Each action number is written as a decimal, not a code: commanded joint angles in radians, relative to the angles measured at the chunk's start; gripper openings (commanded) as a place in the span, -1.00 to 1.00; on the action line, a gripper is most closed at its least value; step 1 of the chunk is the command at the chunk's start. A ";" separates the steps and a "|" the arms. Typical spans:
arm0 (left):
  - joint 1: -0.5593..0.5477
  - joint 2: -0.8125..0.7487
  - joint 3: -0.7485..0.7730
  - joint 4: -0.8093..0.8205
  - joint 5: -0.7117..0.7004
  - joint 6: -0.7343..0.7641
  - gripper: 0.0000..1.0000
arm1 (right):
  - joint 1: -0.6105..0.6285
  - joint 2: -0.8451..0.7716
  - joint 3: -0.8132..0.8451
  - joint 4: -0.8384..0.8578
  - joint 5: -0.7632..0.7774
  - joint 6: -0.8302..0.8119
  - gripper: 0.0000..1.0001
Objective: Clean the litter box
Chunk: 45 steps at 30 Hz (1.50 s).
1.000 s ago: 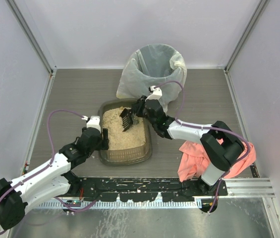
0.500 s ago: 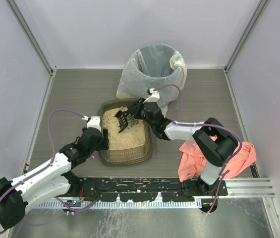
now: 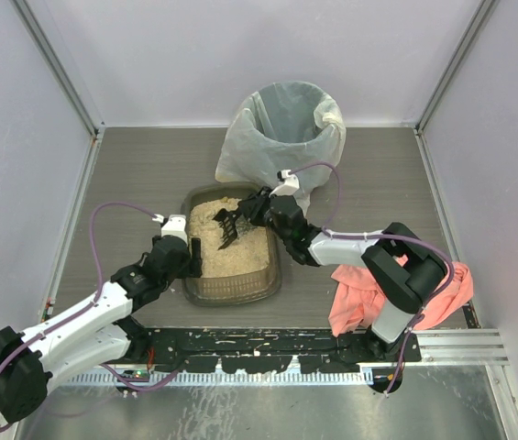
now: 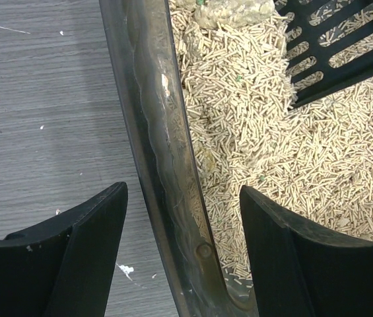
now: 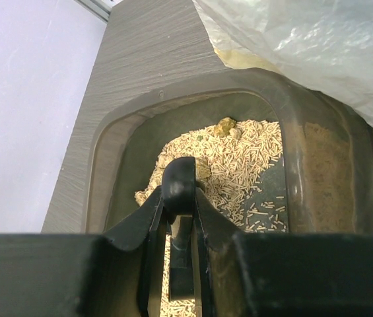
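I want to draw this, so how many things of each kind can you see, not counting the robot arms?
litter box: 1
black scoop: 1
bin with white bag: 1
pink cloth: 1
Total: 4

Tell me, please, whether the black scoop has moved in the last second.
Yes. The scoop, held in the right gripper, has shifted slightly left over the litter box, away from its right wall.
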 commanded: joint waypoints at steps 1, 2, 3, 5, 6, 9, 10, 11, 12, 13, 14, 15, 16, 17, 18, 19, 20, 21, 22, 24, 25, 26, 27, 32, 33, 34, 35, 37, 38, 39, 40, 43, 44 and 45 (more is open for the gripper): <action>-0.002 -0.018 0.042 0.051 -0.005 0.009 0.43 | 0.000 -0.096 -0.018 0.058 -0.005 0.043 -0.99; -0.001 -0.022 0.041 0.050 -0.007 0.008 0.45 | -0.002 -0.101 -0.022 0.064 -0.005 0.045 -0.99; -0.002 -0.026 0.040 0.049 -0.009 0.008 0.46 | -0.003 -0.105 -0.024 0.064 -0.006 0.048 -0.99; -0.001 -0.038 0.036 0.047 -0.013 0.007 0.51 | -0.005 -0.112 -0.025 0.063 -0.007 0.048 -0.99; -0.002 -0.046 0.034 0.047 -0.016 0.006 0.54 | -0.006 -0.113 -0.024 0.061 -0.006 0.047 -0.99; -0.002 -0.083 0.019 0.047 -0.022 0.003 0.65 | -0.007 -0.116 -0.026 0.057 -0.005 0.046 -0.99; -0.002 -0.098 0.012 0.048 -0.024 0.002 0.67 | -0.008 -0.118 -0.029 0.057 -0.005 0.047 -0.99; -0.002 -0.116 0.005 0.048 -0.027 0.001 0.70 | -0.007 -0.121 -0.034 0.058 -0.005 0.050 -0.99; -0.002 -0.133 -0.002 0.050 -0.029 0.000 0.72 | -0.009 -0.124 -0.039 0.060 -0.005 0.052 -0.99; -0.002 -0.152 -0.010 0.050 -0.034 -0.001 0.73 | -0.009 -0.129 -0.043 0.062 -0.006 0.053 -0.99; -0.001 -0.170 -0.018 0.050 -0.038 -0.002 0.73 | -0.011 -0.132 -0.047 0.064 -0.005 0.055 -0.98; -0.001 -0.186 -0.024 0.050 -0.041 -0.004 0.73 | -0.012 -0.136 -0.049 0.068 -0.005 0.056 -0.99; -0.002 -0.202 -0.030 0.050 -0.044 -0.006 0.73 | -0.015 -0.136 -0.051 0.072 -0.006 0.056 -0.99; -0.001 -0.220 -0.036 0.050 -0.047 -0.007 0.80 | -0.017 -0.135 -0.050 0.076 -0.009 0.057 -0.98; -0.002 -0.231 -0.039 0.049 -0.050 -0.008 0.81 | -0.017 -0.131 -0.047 0.078 -0.017 0.057 -0.99; -0.001 -0.241 -0.044 0.048 -0.051 -0.008 0.82 | -0.018 -0.126 -0.041 0.076 -0.021 0.056 -0.99; -0.002 -0.248 -0.047 0.049 -0.053 -0.009 0.82 | -0.017 -0.118 -0.036 0.074 -0.028 0.056 -0.99; -0.001 -0.253 -0.049 0.049 -0.053 -0.010 0.81 | -0.018 -0.109 -0.030 0.074 -0.035 0.058 -0.98; -0.002 -0.254 -0.049 0.049 -0.053 -0.011 0.77 | -0.017 -0.099 -0.025 0.076 -0.042 0.062 -0.99; -0.001 -0.247 -0.048 0.053 -0.047 -0.009 0.63 | -0.017 -0.078 -0.015 0.079 -0.047 0.071 -0.99; -0.001 -0.240 -0.045 0.055 -0.042 -0.006 0.57 | -0.016 -0.067 -0.011 0.080 -0.049 0.076 -0.98; -0.002 -0.228 -0.043 0.058 -0.035 -0.003 0.52 | -0.016 -0.058 -0.008 0.082 -0.050 0.079 -0.99; -0.001 -0.214 -0.038 0.061 -0.028 0.000 0.47 | -0.015 -0.051 -0.005 0.083 -0.049 0.081 -0.99; -0.001 -0.126 -0.006 0.070 0.012 0.015 0.18 | -0.008 -0.014 0.012 0.090 -0.047 0.087 -0.99; -0.002 -0.111 0.000 0.070 0.020 0.019 0.13 | -0.004 -0.006 0.015 0.090 -0.046 0.088 -0.98; -0.001 -0.098 0.004 0.070 0.027 0.022 0.09 | 0.001 0.001 0.022 0.091 -0.046 0.090 -0.99; -0.002 -0.088 0.010 0.071 0.031 0.024 0.05 | 0.006 0.010 0.027 0.092 -0.048 0.092 -0.99; -0.002 -0.074 0.015 0.072 0.037 0.027 -0.01 | 0.020 0.029 0.041 0.097 -0.053 0.097 -0.99; -0.002 -0.071 0.017 0.072 0.039 0.028 -0.02 | 0.028 0.039 0.048 0.100 -0.056 0.098 -0.99; -0.002 -0.070 0.017 0.072 0.041 0.028 -0.03 | 0.037 0.049 0.054 0.104 -0.059 0.100 -0.99; -0.001 -0.070 0.017 0.073 0.041 0.028 -0.03 | 0.045 0.059 0.061 0.107 -0.062 0.101 -0.98; -0.002 -0.076 0.014 0.075 0.040 0.028 -0.03 | 0.069 0.085 0.077 0.116 -0.073 0.106 -0.99; -0.002 -0.077 0.012 0.075 0.040 0.028 -0.03 | 0.077 0.093 0.082 0.118 -0.075 0.108 -0.99; -0.002 -0.079 0.012 0.075 0.039 0.028 -0.03 | 0.084 0.099 0.086 0.120 -0.076 0.109 -0.98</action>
